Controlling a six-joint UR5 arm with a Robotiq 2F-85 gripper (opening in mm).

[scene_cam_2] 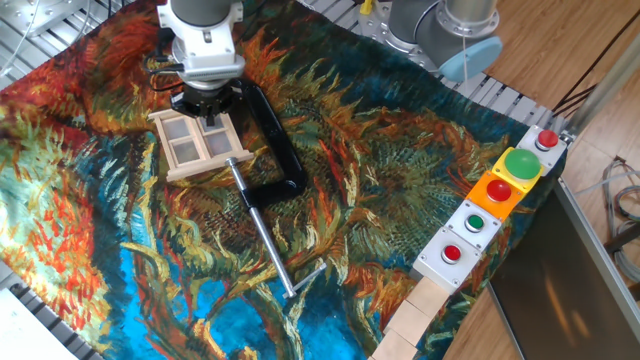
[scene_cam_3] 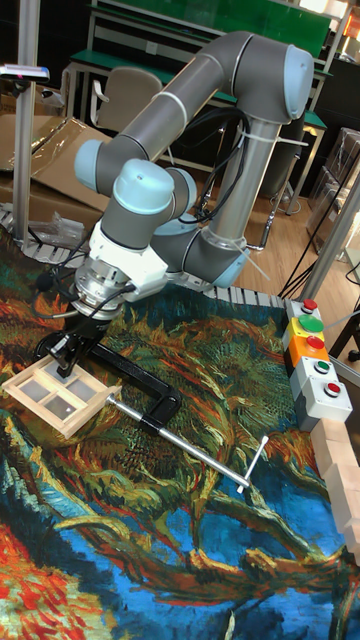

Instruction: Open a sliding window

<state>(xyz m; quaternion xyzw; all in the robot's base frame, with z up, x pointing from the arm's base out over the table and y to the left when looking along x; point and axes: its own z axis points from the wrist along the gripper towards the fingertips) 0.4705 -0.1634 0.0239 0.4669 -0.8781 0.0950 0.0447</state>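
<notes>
The sliding window (scene_cam_2: 198,145) is a small light-wood frame with four translucent panes. It lies flat on the painted cloth at the upper left, and it also shows at the left of the tall fixed view as the sliding window (scene_cam_3: 57,391). My gripper (scene_cam_2: 211,122) points straight down onto the window's far right part. Its dark fingertips look pressed together over the pane, with nothing held between them. In the tall fixed view the fingertips are over the far pane, and the gripper (scene_cam_3: 66,366) hides part of the frame's far edge.
A black C-clamp (scene_cam_2: 278,140) lies against the window's right side, its metal screw rod (scene_cam_2: 266,238) running toward the front. Button boxes (scene_cam_2: 495,192) line the right edge, with wooden blocks (scene_cam_2: 412,318) below them. My arm's own base (scene_cam_2: 445,30) stands at the back.
</notes>
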